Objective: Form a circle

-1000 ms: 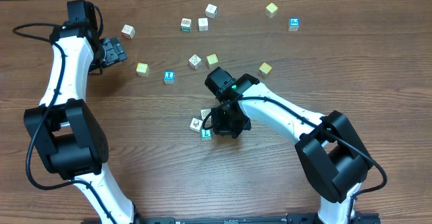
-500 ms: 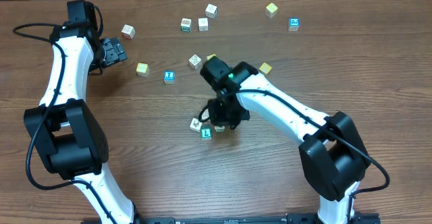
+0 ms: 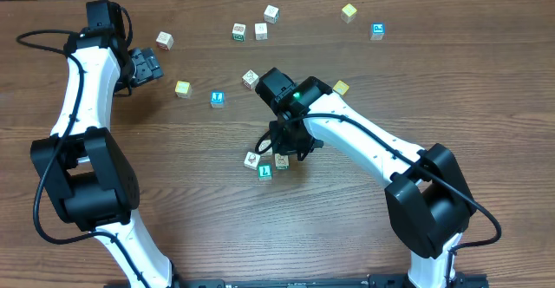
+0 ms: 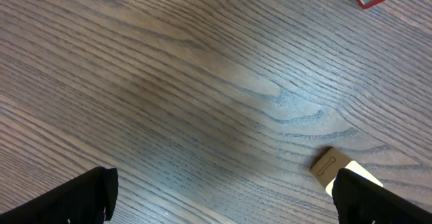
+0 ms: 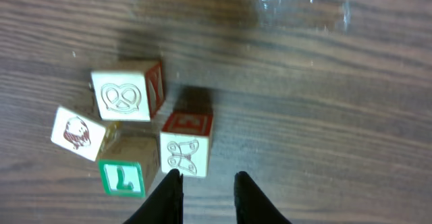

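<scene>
**Right gripper narrowly parted beside the block cluster**

Right gripper [image 5: 203,185] points down at the table [image 3: 173,193], its two dark fingers a narrow gap apart with only bare wood between them; it holds nothing. The circle [image 5: 128,143] lies near the middle of the table, just ahead of those fingertips. It is a tight group of four cubes: a pretzel cube [image 5: 123,97], a lion cube [image 5: 78,133], a green L cube [image 5: 122,177] and a butterfly cube with a red side [image 5: 184,154]. The butterfly cube sits just beside the left fingertip; whether they touch I cannot tell. The pretzel, lion and L cubes press close together, and the butterfly cube stands against the L cube's side.

Left gripper [image 4: 221,181] hangs over the table toward the far left corner, jaws spread wide and empty, a pale cube [image 4: 333,165] near one finger. Loose cubes are scattered toward the far edge, among them a yellow cube [image 3: 349,11] and a blue cube [image 3: 377,30].
</scene>
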Action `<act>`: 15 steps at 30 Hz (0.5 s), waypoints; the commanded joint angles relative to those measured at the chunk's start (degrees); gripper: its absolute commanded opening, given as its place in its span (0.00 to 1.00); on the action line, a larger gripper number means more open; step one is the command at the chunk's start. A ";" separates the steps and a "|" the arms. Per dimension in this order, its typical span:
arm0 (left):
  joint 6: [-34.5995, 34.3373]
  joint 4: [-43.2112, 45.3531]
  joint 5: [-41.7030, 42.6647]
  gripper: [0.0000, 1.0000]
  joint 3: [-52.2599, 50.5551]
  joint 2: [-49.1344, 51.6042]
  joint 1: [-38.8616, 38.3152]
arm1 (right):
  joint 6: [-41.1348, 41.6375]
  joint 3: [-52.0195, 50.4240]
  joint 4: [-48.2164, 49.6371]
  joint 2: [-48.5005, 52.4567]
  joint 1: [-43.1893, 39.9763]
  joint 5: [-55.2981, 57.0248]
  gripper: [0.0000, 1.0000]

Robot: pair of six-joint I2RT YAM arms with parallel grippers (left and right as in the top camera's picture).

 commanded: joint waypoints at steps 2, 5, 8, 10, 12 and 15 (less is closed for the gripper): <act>0.46 0.11 -0.28 1.00 -0.35 -0.57 -0.37 | -1.36 -0.04 1.44 0.15 -0.70 3.96 0.05; 0.46 0.11 -0.26 1.00 -0.35 -0.57 -0.39 | -1.33 -0.04 2.08 0.15 -1.51 4.22 0.04; 0.46 0.09 -0.28 0.99 -0.35 -0.57 -0.39 | -1.33 -0.04 3.04 0.15 -2.32 3.72 0.04; 0.46 0.11 -0.28 1.00 -0.35 -0.57 -0.39 | -1.33 -0.04 4.33 0.15 -2.51 1.73 0.04; 0.46 0.09 -0.28 0.99 -0.35 -0.57 -0.39 | -1.31 -0.04 5.60 0.15 -2.51 0.02 0.04; 0.46 0.11 -0.28 1.00 -0.35 -0.57 -0.39 | -1.25 -0.04 6.56 0.15 -2.56 0.22 0.04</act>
